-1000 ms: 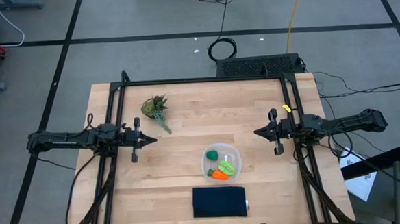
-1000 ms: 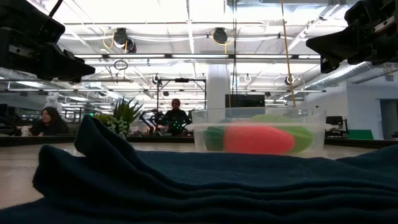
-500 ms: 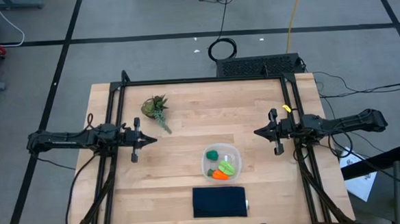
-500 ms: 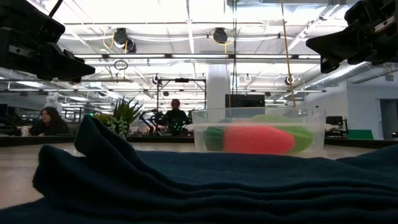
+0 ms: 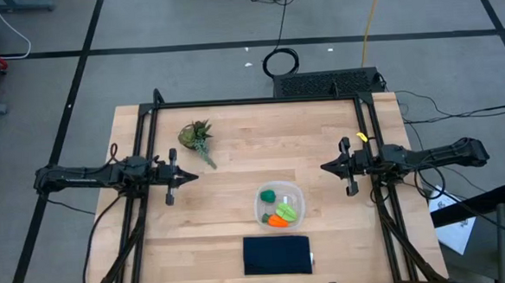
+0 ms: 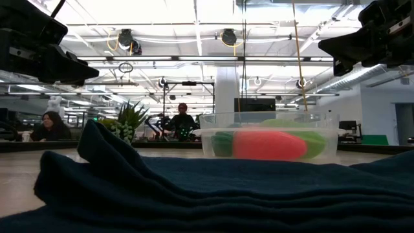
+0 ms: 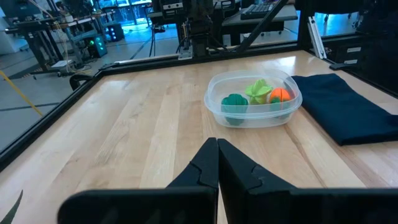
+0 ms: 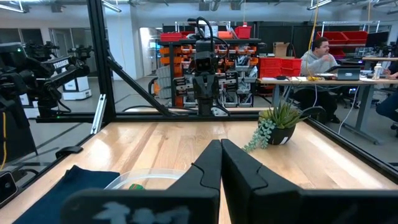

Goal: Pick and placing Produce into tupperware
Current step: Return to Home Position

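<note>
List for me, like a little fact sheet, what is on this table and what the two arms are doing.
Container: clear tub on the table, apart from both arms
Inside it: carrot, dark green piece, lime-green piece
Left gripper: shut, empty, raised at the left side
Right gripper: shut, empty, raised at the right side
Also there: dark cloth beside the tub; small plant farther off

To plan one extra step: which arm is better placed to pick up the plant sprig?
Left. The plant sprig lies on the left side of the table, close to the left end effector. The right end effector waits at the opposite side, clearly farther away.
</note>
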